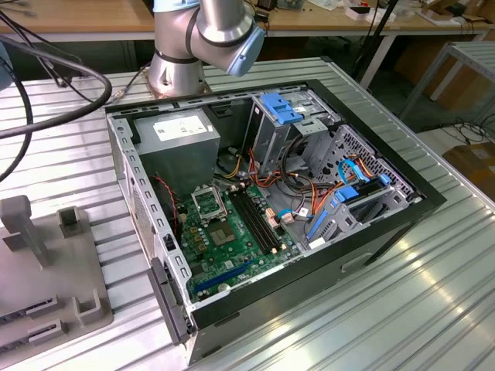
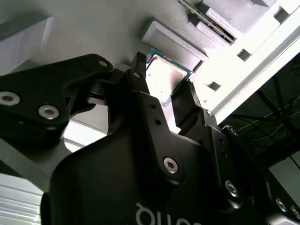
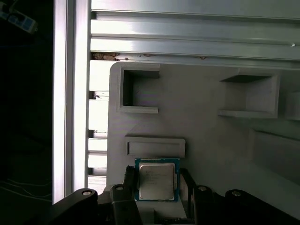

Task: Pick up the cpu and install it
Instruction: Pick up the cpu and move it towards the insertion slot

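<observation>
An open computer case [image 1: 309, 267] is laid on a ribbed metal surface [image 1: 402, 309]. A green board [image 1: 240, 247] is seen inside it, with a black socket frame [image 1: 209, 202] near a grey box [image 1: 182, 135]. A robot arm [image 1: 209, 27] is set at the far side. A grey holder [image 1: 46, 263] is placed at the exterior view's left.

Quick colour rundown: the cpu [image 3: 157, 179] has a silver-grey top with a thin teal-green rim. The tray [image 3: 211, 140] is plain pale grey. The pincer [image 2: 164, 78] is matte black with shiny silver screws. In the exterior view the surface [image 1: 387, 309] is ribbed silver metal, the motherboard [image 1: 232, 239] is green, and the case [image 1: 371, 239] is black with bright blue clips [image 1: 278, 107]. The arm [image 1: 220, 23] is silver with a pale blue cap.
</observation>
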Motion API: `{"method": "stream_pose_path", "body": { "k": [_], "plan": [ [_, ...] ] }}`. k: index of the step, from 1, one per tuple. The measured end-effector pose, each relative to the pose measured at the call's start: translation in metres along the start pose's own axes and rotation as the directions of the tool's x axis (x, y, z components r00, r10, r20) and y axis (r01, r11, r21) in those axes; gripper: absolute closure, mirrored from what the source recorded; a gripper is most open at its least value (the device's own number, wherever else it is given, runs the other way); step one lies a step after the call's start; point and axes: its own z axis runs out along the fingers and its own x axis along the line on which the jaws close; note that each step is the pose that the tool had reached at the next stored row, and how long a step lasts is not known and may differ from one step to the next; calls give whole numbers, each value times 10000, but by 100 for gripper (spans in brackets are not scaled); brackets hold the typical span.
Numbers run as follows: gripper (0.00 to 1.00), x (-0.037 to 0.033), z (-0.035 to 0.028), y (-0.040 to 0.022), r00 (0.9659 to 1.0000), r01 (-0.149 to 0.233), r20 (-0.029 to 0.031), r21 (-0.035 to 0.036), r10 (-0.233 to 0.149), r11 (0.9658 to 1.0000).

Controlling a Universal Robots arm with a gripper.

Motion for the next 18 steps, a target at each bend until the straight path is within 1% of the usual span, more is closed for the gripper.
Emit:
{"method": "stream_pose_path", "body": {
  "k": [5, 8, 10, 12, 18],
  "plan": [
    [53, 3, -134, -2, 10000, 0, -1, 1, 0, 10000],
    [53, 5, -225, -3, 10000, 0, -2, 0, 0, 10000],
    [53, 6, -268, -3, 10000, 0, -3, 0, 0, 10000],
    [53, 6, -285, -3, 10000, 1, -3, -1, -1, 10000],
    [53, 6, -286, -4, 10000, 0, -4, -3, 0, 10000]
  ]
}}
